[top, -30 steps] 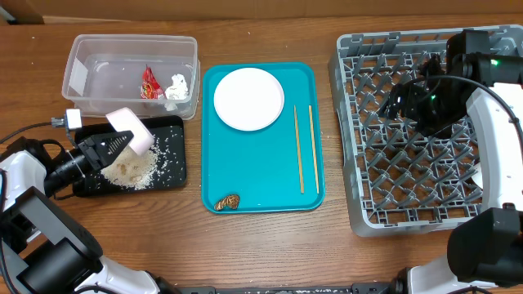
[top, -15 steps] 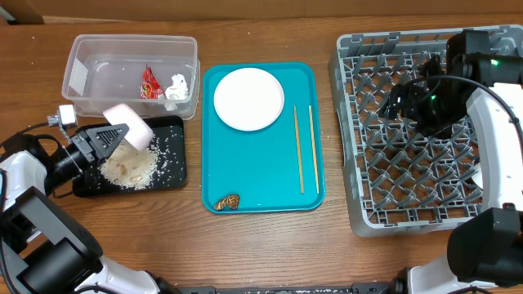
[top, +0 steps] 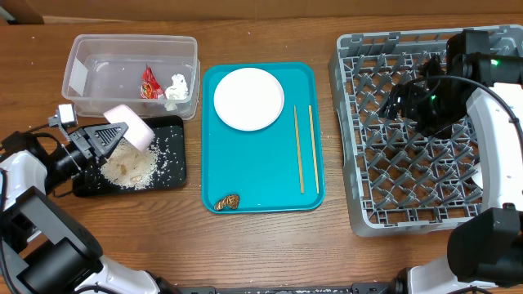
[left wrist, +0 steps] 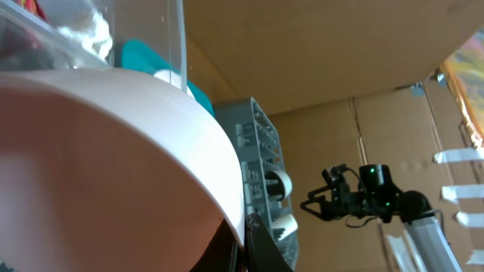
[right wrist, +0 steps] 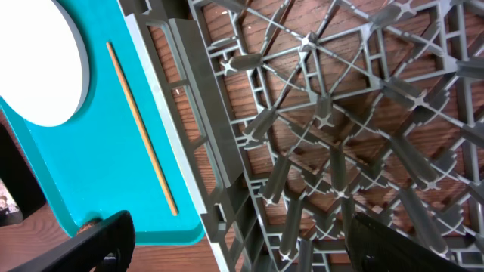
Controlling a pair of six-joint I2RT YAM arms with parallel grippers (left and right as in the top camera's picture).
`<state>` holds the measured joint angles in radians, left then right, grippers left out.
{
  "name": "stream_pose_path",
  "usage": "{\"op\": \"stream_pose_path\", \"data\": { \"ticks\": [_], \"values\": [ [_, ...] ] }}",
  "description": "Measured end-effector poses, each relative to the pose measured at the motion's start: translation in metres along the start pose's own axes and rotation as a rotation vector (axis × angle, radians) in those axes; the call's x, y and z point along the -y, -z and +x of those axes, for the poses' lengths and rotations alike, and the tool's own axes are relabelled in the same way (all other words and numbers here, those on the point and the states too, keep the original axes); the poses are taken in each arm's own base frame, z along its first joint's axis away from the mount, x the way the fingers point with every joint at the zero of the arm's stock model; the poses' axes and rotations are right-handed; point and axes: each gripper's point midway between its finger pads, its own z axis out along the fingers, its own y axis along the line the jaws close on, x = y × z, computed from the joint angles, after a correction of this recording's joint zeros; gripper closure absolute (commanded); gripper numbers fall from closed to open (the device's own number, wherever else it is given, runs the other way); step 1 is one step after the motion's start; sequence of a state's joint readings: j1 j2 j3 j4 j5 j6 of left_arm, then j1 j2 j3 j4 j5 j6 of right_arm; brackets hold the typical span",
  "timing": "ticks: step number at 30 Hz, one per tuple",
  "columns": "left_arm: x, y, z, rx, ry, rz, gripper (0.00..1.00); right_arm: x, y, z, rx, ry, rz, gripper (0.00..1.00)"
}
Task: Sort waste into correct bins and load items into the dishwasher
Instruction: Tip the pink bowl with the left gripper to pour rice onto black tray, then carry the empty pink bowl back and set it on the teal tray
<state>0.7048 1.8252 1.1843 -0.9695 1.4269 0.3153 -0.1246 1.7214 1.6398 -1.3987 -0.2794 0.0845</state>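
Rice [top: 135,170] lies on the black tray [top: 175,167] under the tilted pale bowl [top: 132,126], whose rim the left gripper [top: 119,134] pinches tight. The dish rack [top: 350,122] sits well apart to the right, past the teal tray [top: 261,163], beneath the right gripper [right wrist: 242,245], spread wide and empty.

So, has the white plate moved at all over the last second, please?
No. The plate still sits at the far end of the teal tray, left of the chopsticks.
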Motion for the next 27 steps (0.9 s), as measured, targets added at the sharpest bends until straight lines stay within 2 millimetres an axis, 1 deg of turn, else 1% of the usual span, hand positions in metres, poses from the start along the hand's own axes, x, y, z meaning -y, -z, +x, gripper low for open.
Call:
{"op": "stream_pose_path", "data": {
  "ticks": [3,4,6,9,14,16,18,19,20,22,25,27],
  "values": [
    [0.0,-0.013,0.011,-0.054,0.038,-0.016,0.96,0.0,0.0,0.0,0.0,0.0,0.0,0.09],
    [0.0,-0.02,0.017,-0.084,0.043,-0.028,0.96,0.0,0.0,0.0,0.0,0.0,0.0,0.09],
    [-0.001,-0.037,0.031,-0.158,0.043,-0.059,0.96,0.0,0.0,0.0,0.001,0.0,0.0,0.09],
    [0.003,-0.066,0.056,-0.291,-0.009,-0.108,0.96,0.0,0.0,0.0,0.001,0.001,0.0,0.09],
    [0.023,-0.12,0.099,-0.512,-0.194,-0.166,0.96,0.0,0.0,0.0,0.0,0.0,0.0,0.09],
    [0.026,-0.143,0.12,-0.599,-0.279,-0.201,0.96,0.0,0.0,0.0,0.001,0.0,0.0,0.09],
    [0.023,-0.164,0.145,-0.683,-0.357,-0.262,0.96,0.0,0.0,0.0,0.001,0.001,0.0,0.09],
    [0.021,-0.171,0.153,-0.71,-0.384,-0.289,0.96,0.0,0.0,0.0,0.0,0.0,0.0,0.09],
    [0.017,-0.181,0.169,-0.755,-0.434,-0.343,0.96,0.0,0.0,0.0,0.0,0.0,0.0,0.09],
    [0.012,-0.195,0.192,-0.811,-0.515,-0.427,0.96,0.0,0.0,0.0,0.001,0.0,0.0,0.09],
    [0.008,-0.211,0.219,-0.85,-0.627,-0.533,0.96,0.0,0.0,0.0,0.0,0.0,0.0,0.09],
    [0.007,-0.222,0.231,-0.846,-0.699,-0.59,0.96,0.0,0.0,0.0,0.001,0.001,0.0,0.09]
  ]
}}
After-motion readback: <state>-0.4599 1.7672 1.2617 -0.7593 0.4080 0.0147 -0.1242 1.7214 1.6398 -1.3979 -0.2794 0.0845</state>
